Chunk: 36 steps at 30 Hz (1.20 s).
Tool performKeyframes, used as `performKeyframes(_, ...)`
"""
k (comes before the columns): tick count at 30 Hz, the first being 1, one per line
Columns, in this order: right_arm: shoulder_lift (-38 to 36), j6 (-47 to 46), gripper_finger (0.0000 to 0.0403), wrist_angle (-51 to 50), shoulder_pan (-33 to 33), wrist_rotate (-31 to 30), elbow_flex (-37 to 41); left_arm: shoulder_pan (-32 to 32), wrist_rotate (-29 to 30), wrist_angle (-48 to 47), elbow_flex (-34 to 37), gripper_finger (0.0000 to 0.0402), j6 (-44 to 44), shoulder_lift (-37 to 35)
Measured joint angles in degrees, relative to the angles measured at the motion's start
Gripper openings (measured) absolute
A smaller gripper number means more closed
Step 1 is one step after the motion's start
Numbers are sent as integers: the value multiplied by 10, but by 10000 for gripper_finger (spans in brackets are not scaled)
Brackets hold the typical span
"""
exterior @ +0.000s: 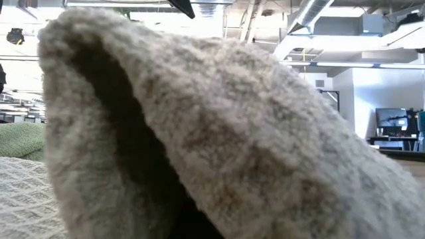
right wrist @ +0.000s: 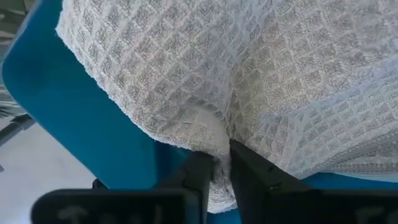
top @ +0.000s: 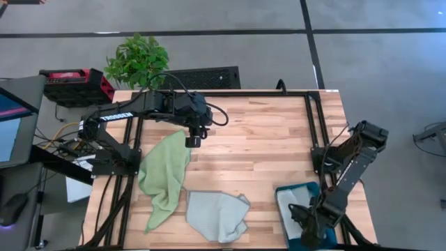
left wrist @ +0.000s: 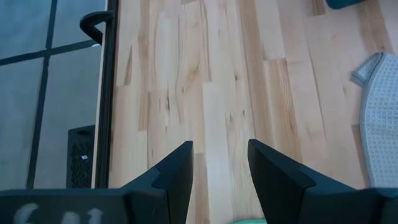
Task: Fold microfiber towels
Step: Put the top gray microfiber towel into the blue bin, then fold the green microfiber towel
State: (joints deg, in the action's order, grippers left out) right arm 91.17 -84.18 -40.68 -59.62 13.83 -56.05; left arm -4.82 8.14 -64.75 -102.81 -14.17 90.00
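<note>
Towel cloth, a pale waffle-weave one (right wrist: 249,81), is pinched between my right gripper (right wrist: 221,171) fingers, nearly closed on a fold of it inside the teal bin (right wrist: 68,118). My left gripper (left wrist: 219,165) hangs parted and empty above the table (top: 265,139), beside the green towel (top: 165,174). Three towels show: green, grey-blue (top: 217,215) and the bin's.

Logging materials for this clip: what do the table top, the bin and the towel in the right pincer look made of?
Table top: pale wood planks, visible grain, smooth matte finish.
Bin: rigid, smooth teal, probably plastic.
Towel pinched in the right pincer: soft pale cloth with a waffle-grid weave, likely microfiber.
</note>
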Motion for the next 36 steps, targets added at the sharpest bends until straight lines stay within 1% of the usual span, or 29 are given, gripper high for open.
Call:
performKeyframes(4, 0, 0, 109, 0, 8, 1, 0, 0, 0, 0, 0, 146, 0, 0)
performKeyframes(9, 0, 1, 166, -2, 20, 3, 0, 0, 0, -1, 0, 146, 0, 0)
performKeyframes(11, 0, 7, 189, -5, 27, 21, 0, 0, 0, -4, 0, 146, 1, 0)
performKeyframes(14, 0, 11, 216, -8, 41, 71, 0, 0, 0, -15, 0, 146, 9, 0)
performKeyframes(18, -19, 26, 235, -9, 55, 80, 0, 0, 0, -50, 0, 146, 25, 0)
performKeyframes(22, -61, 32, 238, -15, 68, 64, 0, 0, -1, -93, 0, 146, 57, 0)
performKeyframes(25, -103, 48, 236, -30, 75, 20, 0, 0, -2, -137, 0, 146, 106, 0)
performKeyframes(28, -147, 94, 234, -41, 84, -45, 0, 0, 0, -172, 2, 146, 175, 0)
performKeyframes(30, -172, 132, 233, -45, 93, -91, 0, 0, 10, -173, 20, 146, 209, -1)
performKeyframes(33, -203, 192, 232, -47, 112, -158, 0, -5, 15, -173, 70, 146, 247, -4)
performKeyframes(36, -224, 254, 232, -47, 136, -194, 0, -14, 16, -167, 139, 146, 270, -5)
